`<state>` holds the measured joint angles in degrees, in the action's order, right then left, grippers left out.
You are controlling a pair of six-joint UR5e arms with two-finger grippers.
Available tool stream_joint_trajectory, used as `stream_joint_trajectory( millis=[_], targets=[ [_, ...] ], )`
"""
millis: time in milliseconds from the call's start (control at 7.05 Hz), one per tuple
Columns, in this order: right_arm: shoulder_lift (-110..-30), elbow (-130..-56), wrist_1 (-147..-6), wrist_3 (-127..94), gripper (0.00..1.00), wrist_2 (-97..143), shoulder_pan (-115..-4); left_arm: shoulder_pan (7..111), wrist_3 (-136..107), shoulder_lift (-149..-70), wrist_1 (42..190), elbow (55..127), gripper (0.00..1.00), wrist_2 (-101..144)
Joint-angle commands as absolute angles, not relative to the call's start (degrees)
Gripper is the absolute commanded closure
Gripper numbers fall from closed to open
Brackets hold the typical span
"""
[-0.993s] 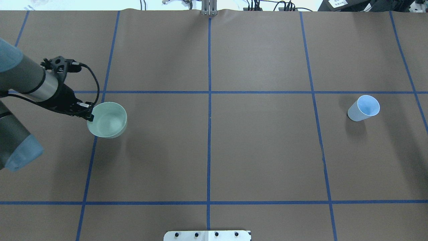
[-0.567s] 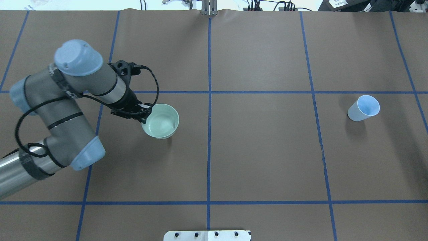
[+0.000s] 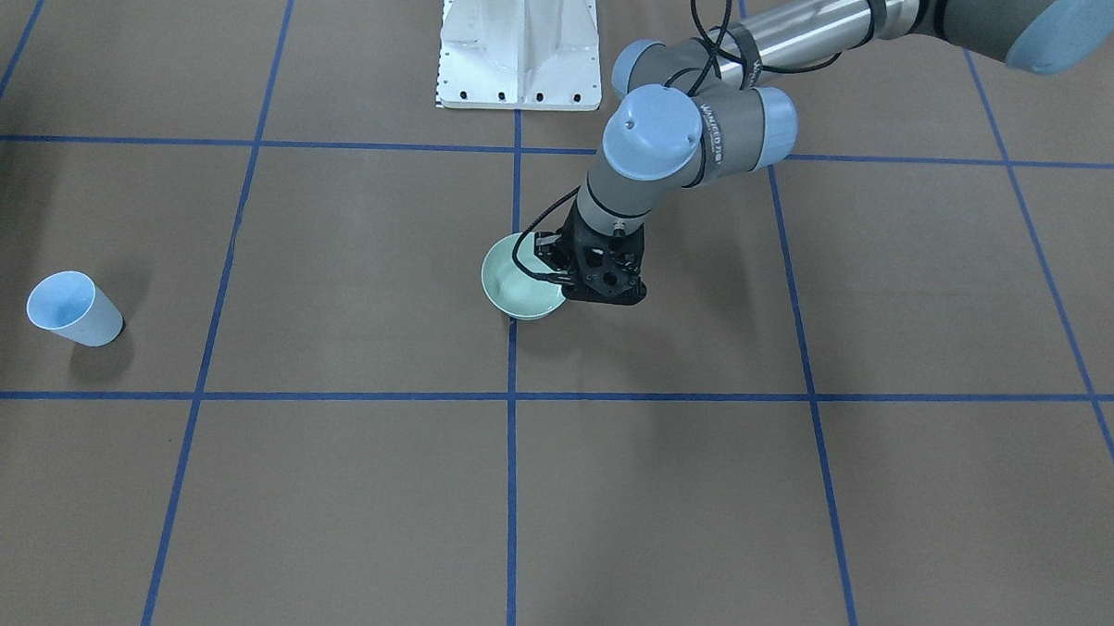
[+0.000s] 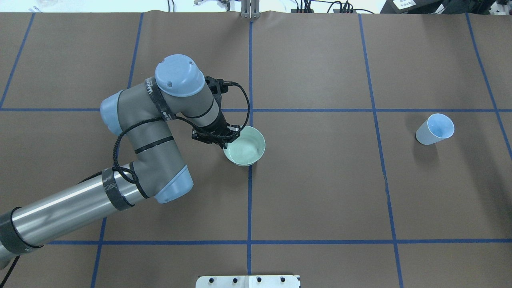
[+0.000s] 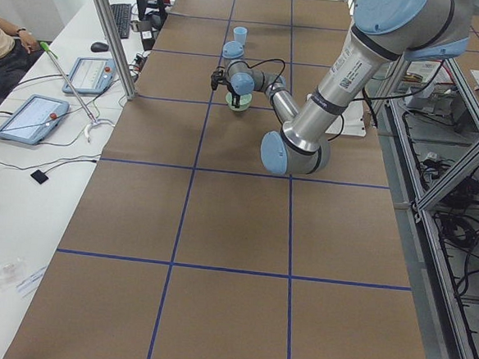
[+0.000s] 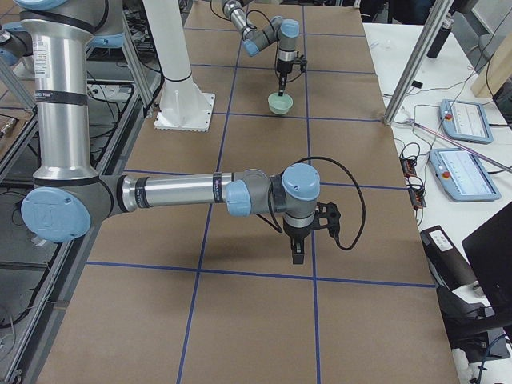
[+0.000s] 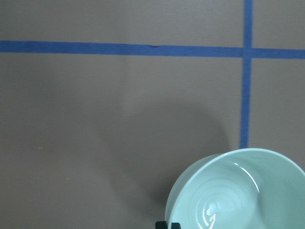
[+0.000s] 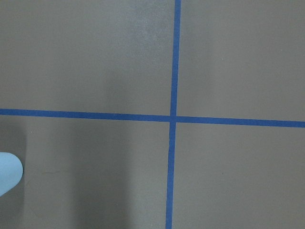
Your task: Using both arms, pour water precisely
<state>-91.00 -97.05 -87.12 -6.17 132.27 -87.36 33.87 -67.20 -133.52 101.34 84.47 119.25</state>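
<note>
A mint-green bowl is at the table's centre line, and my left gripper is shut on its left rim. The front view shows the same bowl and gripper. In the left wrist view the water shows as ripples and a white glint in the bottom of the bowl. I cannot tell whether the bowl touches the table. A pale blue cup stands alone at the far right. My right gripper shows only in the exterior right view, pointing down over the paper, and I cannot tell its state.
Blue tape lines divide the brown paper into squares. The white pedestal stands at the robot's side of the table. The cup's edge shows in the right wrist view. A person and control tablets are beside the table.
My left arm has carried the bowl to the right, from the table's left part to the centre line. The blue cup has not moved.
</note>
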Motion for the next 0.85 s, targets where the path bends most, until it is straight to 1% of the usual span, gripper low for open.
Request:
stream_joint_trajectory(
  millis=[0,142,284,426,567,709],
  targets=[
    [-90.97,-97.03,-87.10,-6.15,0.00,132.28,-87.36,32.78,-67.33,-134.30,101.95,83.32,1.00,118.22],
    [-90.97,-97.12,-87.10,-6.33,0.00,132.28,-87.36,32.61,-67.41,-134.30,102.04,83.32,0.96,117.86],
    [-90.97,-97.12,-87.10,-6.24,0.00,132.28,-87.36,32.35,-67.41,-134.30,102.04,83.23,0.71,117.86],
    [-90.97,-97.12,-87.10,-6.24,0.00,132.28,-87.36,32.26,-67.41,-134.38,102.22,83.06,0.45,117.51],
    [-90.97,-97.12,-87.10,-6.33,0.00,132.28,-87.36,31.82,-67.41,-134.21,103.00,83.06,0.00,116.73],
    [-90.97,-97.12,-87.10,-6.33,0.00,132.28,-87.36,31.90,-67.93,-134.30,102.92,83.84,0.00,115.94]
  ],
)
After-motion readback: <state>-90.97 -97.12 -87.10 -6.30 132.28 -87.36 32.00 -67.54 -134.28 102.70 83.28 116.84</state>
